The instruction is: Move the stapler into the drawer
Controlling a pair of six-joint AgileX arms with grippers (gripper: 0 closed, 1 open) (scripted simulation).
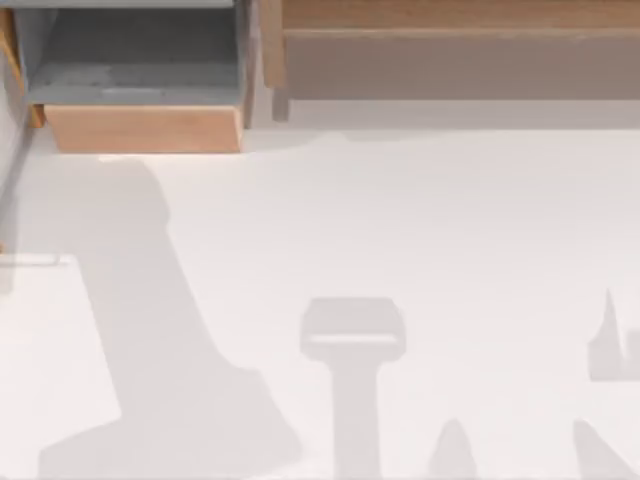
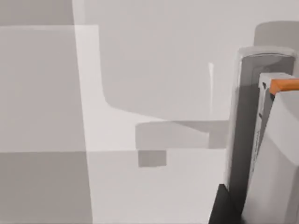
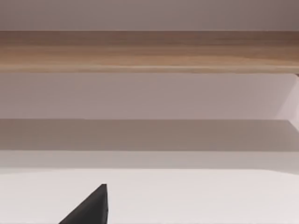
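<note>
The stapler in my left arm's gripper (image 2: 267,140) — a pale grey and white block-like body with a glossy rounded edge and a small orange patch (image 2: 285,85) near one corner, the gripper's black finger (image 2: 224,207) beside it — stands close to the left wrist camera, running lengthwise along one side of that view. My right arm's gripper (image 3: 88,209) appears in the right wrist view as a flat black wedge that narrows to a point at one end, close to the camera

Wide wooden unit (image 1: 450,50) along white table's (image 1: 400,220) far edge
</note>
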